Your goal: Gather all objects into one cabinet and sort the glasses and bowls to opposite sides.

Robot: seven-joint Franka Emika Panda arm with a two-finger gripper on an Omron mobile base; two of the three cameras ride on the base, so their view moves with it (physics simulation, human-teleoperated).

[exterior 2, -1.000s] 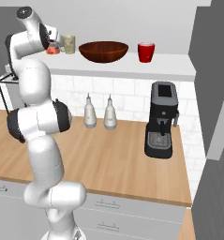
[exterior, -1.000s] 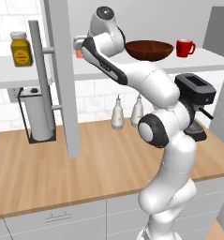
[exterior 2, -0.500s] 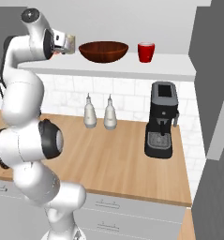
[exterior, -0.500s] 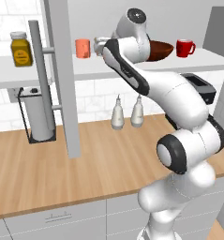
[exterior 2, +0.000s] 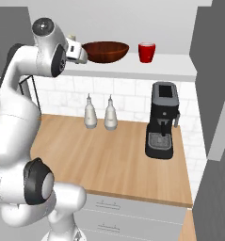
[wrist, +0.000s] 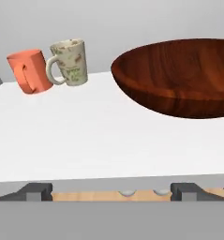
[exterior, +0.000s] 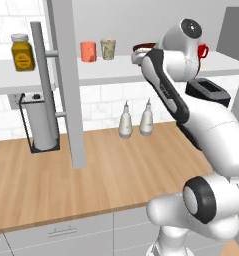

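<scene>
1. At upper left of the left base view a yellow jar (exterior: pixel 22 52) stands on a lower white shelf, left of the grey panel (exterior: pixel 68 85).
2. Below it, at left centre, a paper roll (exterior: pixel 41 125) sits in a wire holder on the wooden counter (exterior: pixel 91 175).
3. Right of the panel, in the upper middle, the orange cup (exterior: pixel 88 51) and the speckled cup (exterior: pixel 108 49) stand just beside each other on the cabinet shelf (exterior: pixel 106 70). In the hand view they sit at upper left, both upright, handles showing.
4. Two white bottles (exterior: pixel 136 119) stand side by side at the centre of the left base view, against the tiled wall.
5. The gripper (wrist: pixel 111 190) is open: its two dark tips sit wide apart at the bottom of the hand view, holding nothing, level with the shelf's front edge.
6. The brown bowl (wrist: pixel 179 77) is at upper right of the hand view, resting on the shelf, well apart from the two cups. In the right base view it sits at top centre, just right of the hand.
7. The red mug (exterior 2: pixel 147 52) stands right of the bowl on the same shelf, near but not touching.
8. A black coffee machine (exterior 2: pixel 162 120) stands at centre right of the right base view, on the counter.
</scene>
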